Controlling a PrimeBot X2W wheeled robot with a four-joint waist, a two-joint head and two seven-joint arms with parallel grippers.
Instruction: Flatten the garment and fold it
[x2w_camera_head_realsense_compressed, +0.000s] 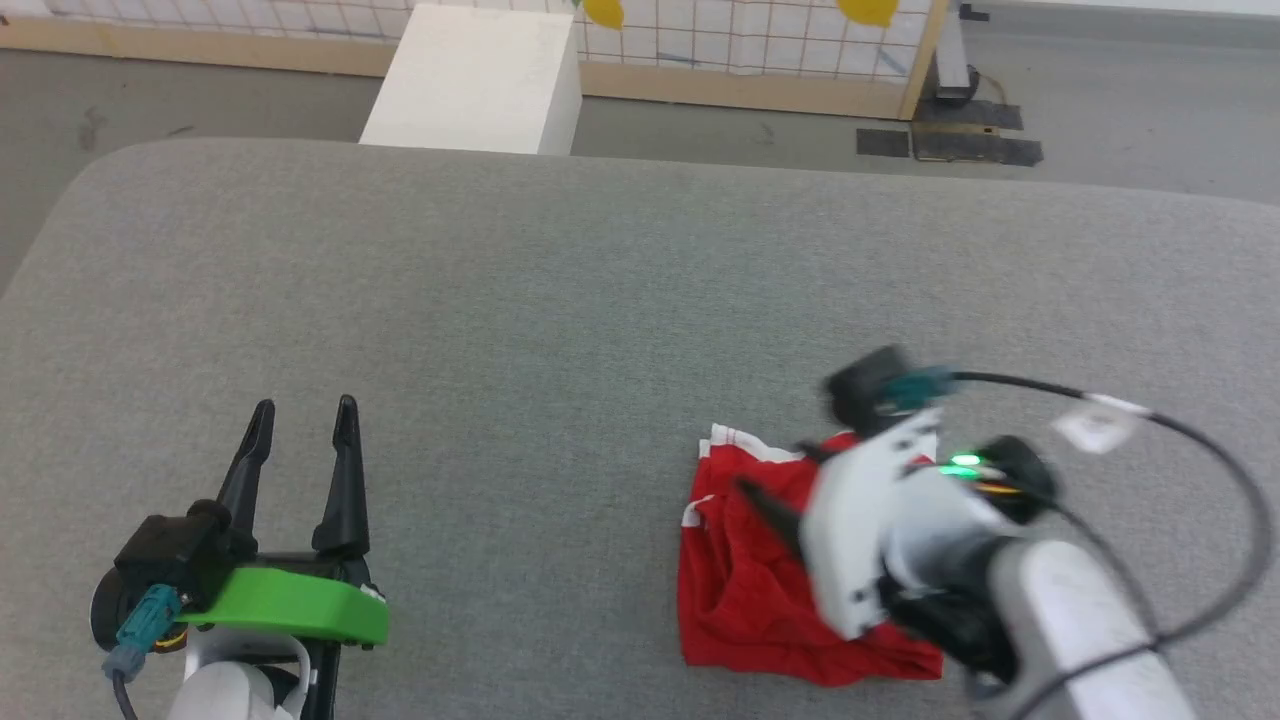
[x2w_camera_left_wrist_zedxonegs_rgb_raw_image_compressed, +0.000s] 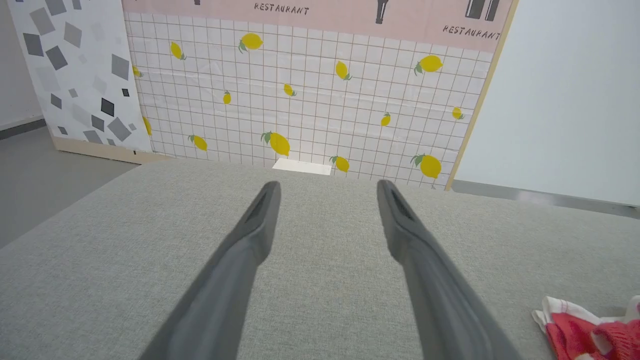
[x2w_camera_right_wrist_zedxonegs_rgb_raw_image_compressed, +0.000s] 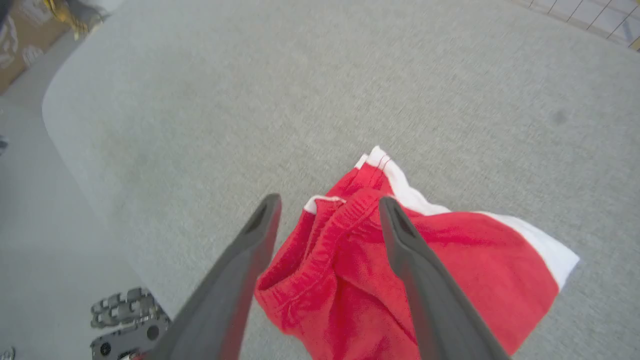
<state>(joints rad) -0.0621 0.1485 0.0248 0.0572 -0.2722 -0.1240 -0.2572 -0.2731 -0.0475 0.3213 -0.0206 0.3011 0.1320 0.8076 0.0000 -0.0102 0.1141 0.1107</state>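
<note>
Directly beneath the right gripper (x2w_camera_right_wrist_zedxonegs_rgb_raw_image_compressed: 328, 202), between and below its spread fingers: the garment (x2w_camera_right_wrist_zedxonegs_rgb_raw_image_compressed: 450, 250), bright red, bunched and wrinkled on the grey padded table (x2w_camera_right_wrist_zedxonegs_rgb_raw_image_compressed: 300, 100), with a white trim band along the edge beyond the right-hand finger. Nothing pinched; contact between fingertips and cloth not discernible. In the head view, right gripper (x2w_camera_head_realsense_compressed: 775, 470) blurred, one dark finger traceable over the red cloth, the other showing only as a short dark tip just beyond the pale wrist housing; garment (x2w_camera_head_realsense_compressed: 750, 590) partly covered by that wrist and forearm, full outline hidden. Well apart from the garment, the left gripper (x2w_camera_head_realsense_compressed: 306, 405), fingers parted and empty above bare table (x2w_camera_head_realsense_compressed: 500, 300). Seen from the left wrist, the left gripper (x2w_camera_left_wrist_zedxonegs_rgb_raw_image_compressed: 327, 184) likewise spread; garment (x2w_camera_left_wrist_zedxonegs_rgb_raw_image_compressed: 575, 330) off to the right of its fingers, cut off at the frame corner.
</note>
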